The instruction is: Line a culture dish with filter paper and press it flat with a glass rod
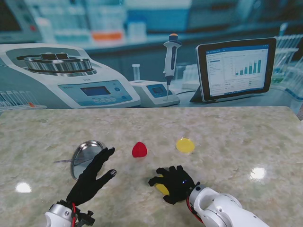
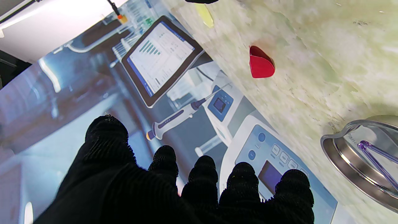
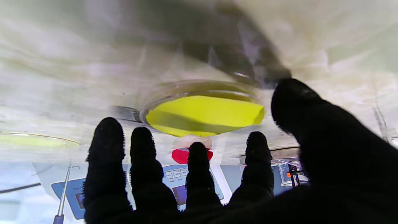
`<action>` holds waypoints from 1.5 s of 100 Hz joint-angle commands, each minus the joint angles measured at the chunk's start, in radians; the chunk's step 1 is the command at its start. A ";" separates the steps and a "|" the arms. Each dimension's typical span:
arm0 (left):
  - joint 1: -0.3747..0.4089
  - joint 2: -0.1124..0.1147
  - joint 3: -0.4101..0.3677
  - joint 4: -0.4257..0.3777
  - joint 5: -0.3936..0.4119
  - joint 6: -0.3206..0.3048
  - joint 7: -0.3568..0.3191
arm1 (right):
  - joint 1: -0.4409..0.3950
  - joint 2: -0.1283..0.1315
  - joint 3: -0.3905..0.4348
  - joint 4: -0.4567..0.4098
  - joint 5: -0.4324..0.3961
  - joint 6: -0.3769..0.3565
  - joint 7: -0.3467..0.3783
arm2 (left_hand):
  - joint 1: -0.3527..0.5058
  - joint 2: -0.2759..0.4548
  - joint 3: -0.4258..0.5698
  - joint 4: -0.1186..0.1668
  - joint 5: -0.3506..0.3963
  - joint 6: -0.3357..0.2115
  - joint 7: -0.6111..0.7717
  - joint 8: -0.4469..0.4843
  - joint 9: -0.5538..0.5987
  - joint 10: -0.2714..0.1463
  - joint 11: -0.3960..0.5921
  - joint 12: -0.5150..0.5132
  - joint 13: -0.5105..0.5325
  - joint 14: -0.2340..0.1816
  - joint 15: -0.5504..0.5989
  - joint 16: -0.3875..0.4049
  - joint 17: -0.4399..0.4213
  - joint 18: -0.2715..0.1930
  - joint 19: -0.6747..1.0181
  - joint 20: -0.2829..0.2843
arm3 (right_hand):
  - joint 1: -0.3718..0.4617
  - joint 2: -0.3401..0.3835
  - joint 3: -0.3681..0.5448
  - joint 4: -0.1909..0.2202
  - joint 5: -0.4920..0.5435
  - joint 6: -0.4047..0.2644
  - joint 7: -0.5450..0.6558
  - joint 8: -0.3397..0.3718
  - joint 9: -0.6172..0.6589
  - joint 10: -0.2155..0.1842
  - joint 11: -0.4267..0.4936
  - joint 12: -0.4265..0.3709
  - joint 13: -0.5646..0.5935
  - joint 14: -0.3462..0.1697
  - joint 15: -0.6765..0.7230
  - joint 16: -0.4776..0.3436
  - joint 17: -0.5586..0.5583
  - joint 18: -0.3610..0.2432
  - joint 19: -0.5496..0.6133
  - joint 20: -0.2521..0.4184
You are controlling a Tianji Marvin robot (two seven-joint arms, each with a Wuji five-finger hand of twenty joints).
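Counter (image 1: 227,137) is lying mostly bare on the right and far side, with wide room out to its far edge by the lab backdrop. Metal tray (image 1: 81,152) is sitting at left, tilted, with the glass rod (image 1: 66,161) lying in it, its long axis running roughly left-right and one end poking past the tray's left rim. Dish (image 3: 202,93) is sitting under the right hand (image 1: 174,183), holding yellow filter paper (image 3: 203,115) that is not lying flat, one side looking folded up. Second yellow disc (image 1: 185,144) is lying farther out, right of a red piece (image 1: 139,150). Left hand (image 1: 92,177) is hovering beside the tray, fingers spread wide, holding nothing. Right hand fingers (image 3: 105,146) are spread apart over the dish, gripping nothing.
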 commanded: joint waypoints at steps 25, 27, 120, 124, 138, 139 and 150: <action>0.003 0.002 -0.001 -0.001 0.005 0.000 -0.006 | -0.025 0.001 0.024 -0.018 0.005 -0.003 0.014 | 0.008 0.017 -0.015 0.030 -0.009 -0.005 0.013 0.005 -0.026 -0.017 0.002 0.008 -0.030 -0.029 -0.012 0.009 -0.002 -0.018 -0.050 -0.003 | -0.084 0.029 -0.209 -0.022 -0.123 0.124 -0.168 0.026 -0.038 0.030 -0.180 -0.040 -0.083 0.022 -0.139 -0.092 -0.096 0.096 -0.140 -0.089; 0.003 0.002 -0.001 -0.001 0.005 0.000 -0.006 | -0.028 0.000 0.028 -0.021 0.008 -0.003 0.013 | 0.009 0.017 -0.015 0.030 -0.009 -0.004 0.013 0.005 -0.026 -0.016 0.002 0.008 -0.030 -0.028 -0.012 0.009 -0.002 -0.019 -0.050 -0.003 | -0.085 0.031 -0.208 -0.021 -0.124 0.126 -0.172 0.025 -0.036 0.028 -0.180 -0.039 -0.083 0.016 -0.142 -0.094 -0.099 0.096 -0.145 -0.092; -0.013 0.020 -0.053 -0.017 0.072 0.001 -0.080 | 0.234 -0.071 -0.067 0.106 0.308 0.049 -0.079 | 0.008 0.016 -0.016 0.030 -0.007 -0.009 0.043 0.014 -0.024 -0.018 0.005 0.018 -0.028 -0.029 -0.010 0.019 -0.002 -0.018 -0.049 -0.001 | -0.032 0.158 -0.214 0.013 -0.025 0.270 -0.234 -0.118 -0.010 -0.010 0.000 -0.133 -0.020 -0.223 -0.236 -0.197 -0.209 -0.043 -0.252 -0.171; -0.016 0.021 -0.055 -0.016 0.075 0.002 -0.084 | 0.255 -0.076 -0.085 0.122 0.324 0.054 -0.081 | 0.008 0.016 -0.016 0.030 -0.008 -0.010 0.044 0.014 -0.025 -0.018 0.004 0.018 -0.028 -0.029 -0.010 0.019 -0.002 -0.018 -0.049 0.000 | -0.034 0.164 -0.215 0.013 -0.025 0.277 -0.237 -0.128 -0.013 -0.010 -0.005 -0.138 -0.023 -0.223 -0.238 -0.198 -0.214 -0.045 -0.256 -0.172; -0.023 0.024 -0.063 -0.012 0.089 0.003 -0.094 | 0.321 -0.089 -0.143 0.164 0.363 0.087 -0.080 | 0.009 0.015 -0.015 0.030 -0.007 -0.009 0.044 0.013 -0.024 -0.018 0.004 0.018 -0.028 -0.029 -0.010 0.020 -0.002 -0.017 -0.049 0.000 | -0.045 0.177 -0.232 0.011 -0.015 0.288 -0.240 -0.162 -0.010 -0.007 -0.020 -0.156 -0.028 -0.212 -0.240 -0.198 -0.227 -0.048 -0.270 -0.179; -0.024 0.024 -0.063 -0.012 0.089 0.004 -0.095 | 0.325 -0.090 -0.147 0.167 0.366 0.090 -0.079 | 0.009 0.016 -0.015 0.030 -0.008 -0.009 0.044 0.013 -0.024 -0.017 0.004 0.018 -0.028 -0.029 -0.010 0.020 -0.002 -0.017 -0.049 0.001 | -0.046 0.178 -0.234 0.010 -0.014 0.287 -0.239 -0.163 -0.009 -0.009 -0.019 -0.156 -0.026 -0.211 -0.239 -0.198 -0.227 -0.048 -0.270 -0.179; -0.026 0.025 -0.066 -0.011 0.093 0.006 -0.102 | 0.373 -0.101 -0.190 0.200 0.396 0.114 -0.078 | 0.009 0.016 -0.015 0.030 -0.007 -0.009 0.045 0.013 -0.024 -0.018 0.005 0.019 -0.028 -0.029 -0.010 0.021 -0.002 -0.018 -0.049 0.001 | -0.043 0.185 -0.249 0.011 -0.019 0.271 -0.217 -0.171 -0.011 -0.003 -0.005 -0.150 -0.026 -0.201 -0.226 -0.186 -0.230 -0.049 -0.270 -0.178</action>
